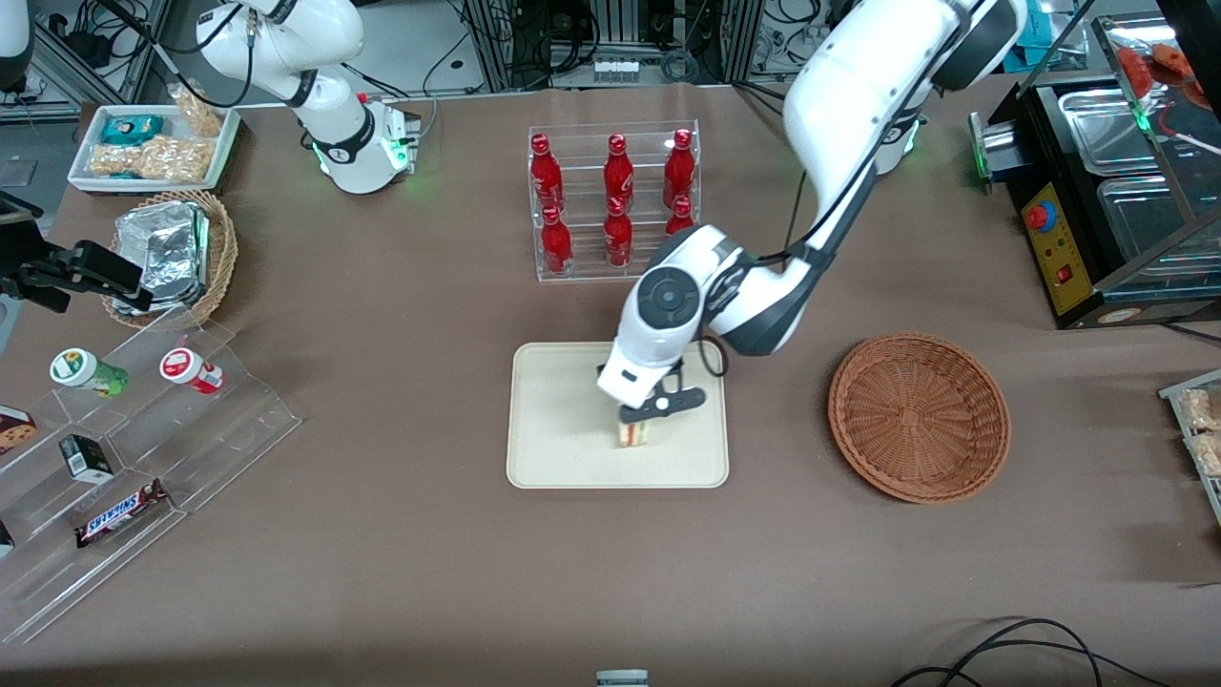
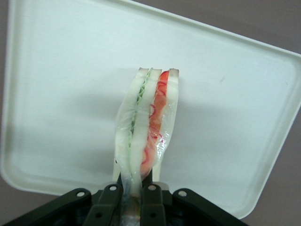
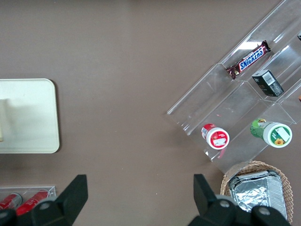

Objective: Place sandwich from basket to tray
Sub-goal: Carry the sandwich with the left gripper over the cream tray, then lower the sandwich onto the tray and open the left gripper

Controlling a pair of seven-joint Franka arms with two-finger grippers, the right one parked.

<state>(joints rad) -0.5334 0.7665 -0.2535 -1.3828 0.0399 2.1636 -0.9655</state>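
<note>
The tool (image 1: 637, 422) is clamped on the sandwich (image 2: 146, 129), holding it upright over the tray (image 1: 553, 420), about at the tray's middle. The basket (image 1: 919, 416) on the surface sits empty at 3 o'clock. The carry looks done; lowering and release remain.

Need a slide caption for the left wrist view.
Gripper shut on the sandwich, holding it upright above the cream tray.
</note>
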